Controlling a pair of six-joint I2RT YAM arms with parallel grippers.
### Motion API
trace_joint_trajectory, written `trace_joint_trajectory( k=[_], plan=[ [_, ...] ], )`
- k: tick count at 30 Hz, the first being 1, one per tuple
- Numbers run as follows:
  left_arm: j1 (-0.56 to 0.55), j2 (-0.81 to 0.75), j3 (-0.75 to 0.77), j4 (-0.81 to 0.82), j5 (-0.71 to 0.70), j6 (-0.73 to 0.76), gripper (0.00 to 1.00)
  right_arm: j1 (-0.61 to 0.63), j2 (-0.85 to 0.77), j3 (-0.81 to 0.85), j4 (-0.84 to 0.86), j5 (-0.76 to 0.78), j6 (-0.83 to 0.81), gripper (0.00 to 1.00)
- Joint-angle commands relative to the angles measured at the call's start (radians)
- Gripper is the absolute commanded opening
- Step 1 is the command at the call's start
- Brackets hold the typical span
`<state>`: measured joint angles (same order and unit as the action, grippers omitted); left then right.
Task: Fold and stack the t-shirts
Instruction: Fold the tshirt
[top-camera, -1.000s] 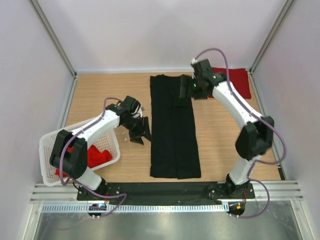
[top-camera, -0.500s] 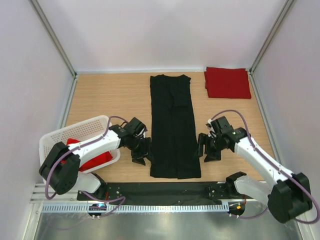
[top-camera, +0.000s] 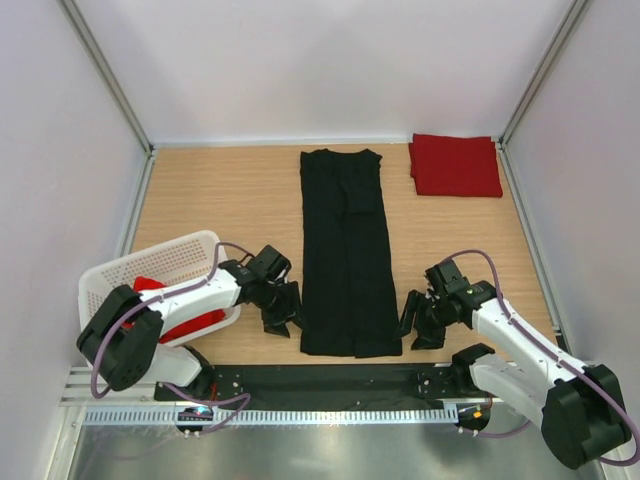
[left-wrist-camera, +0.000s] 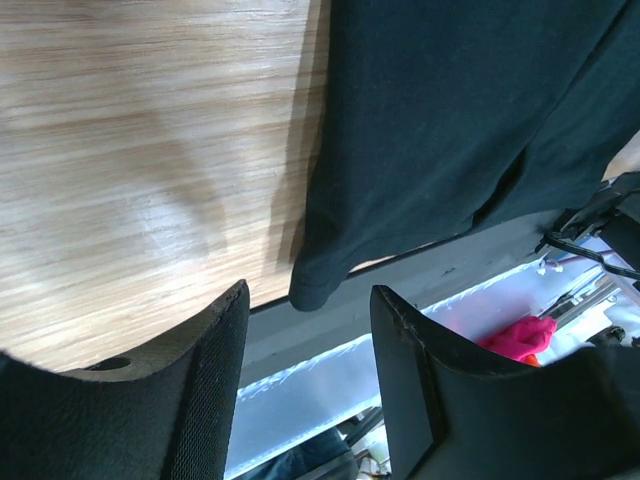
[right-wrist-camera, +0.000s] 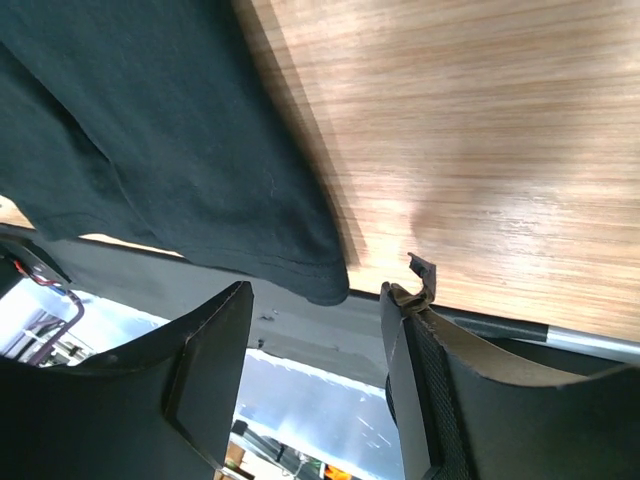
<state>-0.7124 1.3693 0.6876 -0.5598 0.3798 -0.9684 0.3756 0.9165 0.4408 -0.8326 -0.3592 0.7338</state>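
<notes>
The black t-shirt (top-camera: 347, 255) is lying flat and long on the table (top-camera: 220, 200), probably soft and floppy, and the left jaws and right jaws are hanging apart beside its two near corners, maybe not touching yet, looking like good spots for grabbing.

The whole worktop (top-camera: 220, 190) is being viewed from high above, from beyond the near hem of the black t-shirt (top-camera: 347, 260). That hem's left corner is being framed closely past the left hand (left-wrist-camera: 309, 290), and its right corner past the right hand (right-wrist-camera: 317, 290). The hem is being shared by all views.
</notes>
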Motion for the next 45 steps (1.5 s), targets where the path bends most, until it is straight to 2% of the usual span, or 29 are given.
trace_joint_trajectory(
  k=[1, 7, 20, 28, 37, 43, 44, 45],
  plan=[
    [-0.013, 0.017, -0.013, 0.073, 0.002, -0.033, 0.54, -0.001, -0.011, -0.011, 0.033, 0.006, 0.032, 0.60],
    [-0.038, 0.054, -0.020, 0.100, -0.021, -0.072, 0.55, -0.003, -0.010, -0.048, 0.055, 0.006, 0.033, 0.53],
    [-0.104, 0.045, -0.071, 0.136, -0.027, -0.144, 0.50, -0.001, 0.059, -0.088, 0.107, -0.012, -0.002, 0.51],
    [-0.121, 0.030, -0.114, 0.187, -0.028, -0.185, 0.48, -0.003, 0.048, -0.102, 0.133, -0.047, -0.004, 0.49],
    [-0.128, 0.011, -0.135, 0.195, -0.038, -0.197, 0.36, -0.001, 0.061, -0.137, 0.179, -0.058, -0.004, 0.47],
    [-0.139, 0.011, -0.138, 0.204, -0.050, -0.200, 0.19, -0.001, 0.032, -0.152, 0.173, -0.058, -0.001, 0.26],
    [-0.142, 0.011, -0.137, 0.208, -0.051, -0.201, 0.10, -0.003, 0.022, -0.160, 0.171, -0.058, -0.001, 0.07],
    [-0.154, 0.011, -0.138, 0.209, -0.053, -0.207, 0.03, -0.001, 0.006, -0.162, 0.165, -0.061, 0.004, 0.01]
  ],
)
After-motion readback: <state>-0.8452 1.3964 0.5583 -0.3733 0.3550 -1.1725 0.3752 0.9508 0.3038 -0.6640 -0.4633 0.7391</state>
